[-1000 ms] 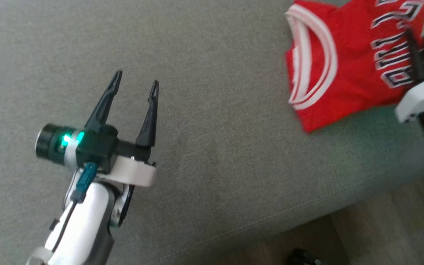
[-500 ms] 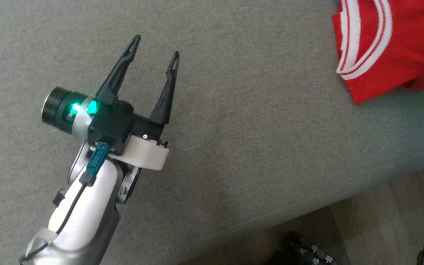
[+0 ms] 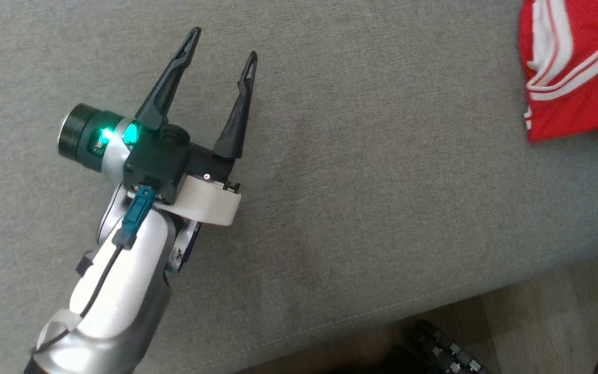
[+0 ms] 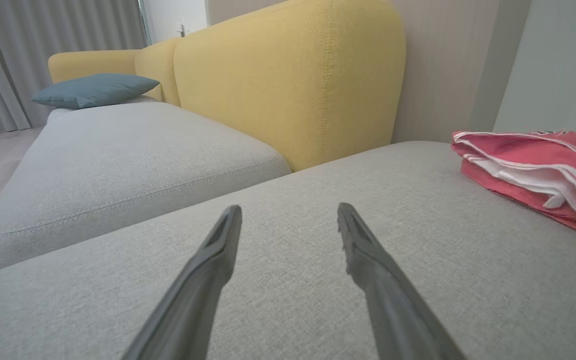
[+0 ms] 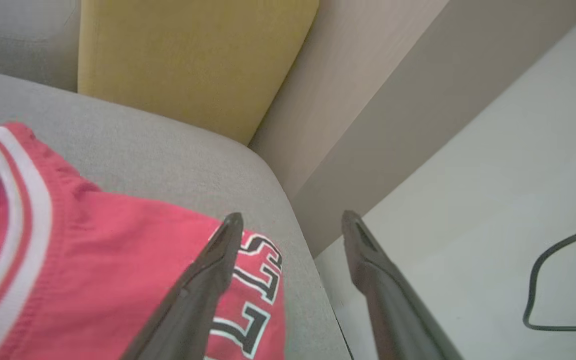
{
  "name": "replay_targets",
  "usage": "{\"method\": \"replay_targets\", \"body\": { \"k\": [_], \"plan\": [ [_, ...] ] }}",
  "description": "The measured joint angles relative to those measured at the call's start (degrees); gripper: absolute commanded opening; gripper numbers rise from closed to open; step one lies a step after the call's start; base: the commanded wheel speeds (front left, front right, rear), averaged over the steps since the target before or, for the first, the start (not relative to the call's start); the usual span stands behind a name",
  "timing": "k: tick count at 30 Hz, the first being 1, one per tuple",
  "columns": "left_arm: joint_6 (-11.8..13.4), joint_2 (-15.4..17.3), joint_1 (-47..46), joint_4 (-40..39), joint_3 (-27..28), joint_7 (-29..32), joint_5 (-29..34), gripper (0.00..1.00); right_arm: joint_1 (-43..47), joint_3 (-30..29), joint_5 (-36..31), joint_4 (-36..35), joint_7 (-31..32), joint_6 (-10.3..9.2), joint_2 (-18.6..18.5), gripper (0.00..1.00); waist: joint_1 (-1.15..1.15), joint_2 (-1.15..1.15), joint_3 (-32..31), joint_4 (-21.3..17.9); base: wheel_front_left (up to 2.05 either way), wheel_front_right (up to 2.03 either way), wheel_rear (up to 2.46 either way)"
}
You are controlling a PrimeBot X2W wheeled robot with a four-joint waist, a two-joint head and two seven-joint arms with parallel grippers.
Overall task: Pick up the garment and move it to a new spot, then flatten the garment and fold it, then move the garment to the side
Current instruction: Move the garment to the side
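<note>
**Folded jersey sits at sofa's far right, under the right arm's reach**

A red basketball jersey [image 3: 574, 78], white-trimmed and folded into a flat bundle, lies on the grey sofa seat [image 3: 382, 182] at the upper right corner of the head view, cut off by the frame's edge. The robot's left gripper [image 3: 223, 42] hangs over bare cushion well to the jersey's left, its two dark fingers spread and nothing between them. From the left wrist, the bundle lies low on the seat off to the right of the fingers, collar trim towards the camera, with the yellow backrest [image 4: 288, 75] and a blue pillow [image 4: 93, 90] beyond.

The right gripper [image 5: 292, 216] is plainly the nearer of the two. Its fingers stand apart and hold nothing, one of them above the jersey's black-and-white lettering, the other out past the rounded end of the seat, over a pale surface where a dark cable [image 5: 543, 280] trails. Whether that finger touches the cloth cannot be told.

With the garment folded and lying near the seat's end, the task looks all but finished; any last nudge would fall to the right arm, working from the lettered end
</note>
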Motion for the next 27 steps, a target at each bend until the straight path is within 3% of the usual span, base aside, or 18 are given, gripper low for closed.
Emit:
{"method": "replay_targets", "body": {
  "k": [5, 10, 14, 20, 27],
  "plan": [
    [0.78, -0.04, 0.17, 0.93, 0.16, -0.35, -0.14, 1.00, 1.97, -0.82, -0.49, -3.46, -6.50, 0.00, 4.67, 1.00, 0.00, 0.00, -1.28, 0.71, 0.00, 0.00, 0.00],
    [2.19, -0.08, 2.05, 1.37, 1.45, -0.41, -1.78, 1.00, 9.68, 4.86, 4.37, -8.37, -10.67, 0.00, 9.78, 1.00, 0.00, 0.00, -4.10, 1.48, 0.00, 0.00, 0.00],
    [3.39, -0.09, 6.33, 1.35, 2.48, -0.41, -2.91, 1.00, 17.53, 9.21, 7.38, -13.04, -11.34, 0.00, 14.21, 1.00, 0.00, 0.00, -7.09, 2.46, 0.00, 0.00, 0.00],
    [5.23, -0.19, 10.59, 1.26, 4.42, -0.41, -4.25, 1.00, 24.12, 12.67, 10.21, -17.36, -11.47, 0.00, 17.74, 1.00, -0.01, 0.00, -10.69, 4.76, 0.00, 0.00, 0.00],
    [6.78, -0.41, 16.08, 1.13, 7.69, -0.41, -6.39, 1.00, 29.54, 16.38, 12.40, -22.21, -10.11, 0.00, 19.67, 1.00, -0.01, 0.00, -14.96, 9.48, 0.00, 0.00, 0.00]
  ]
}}
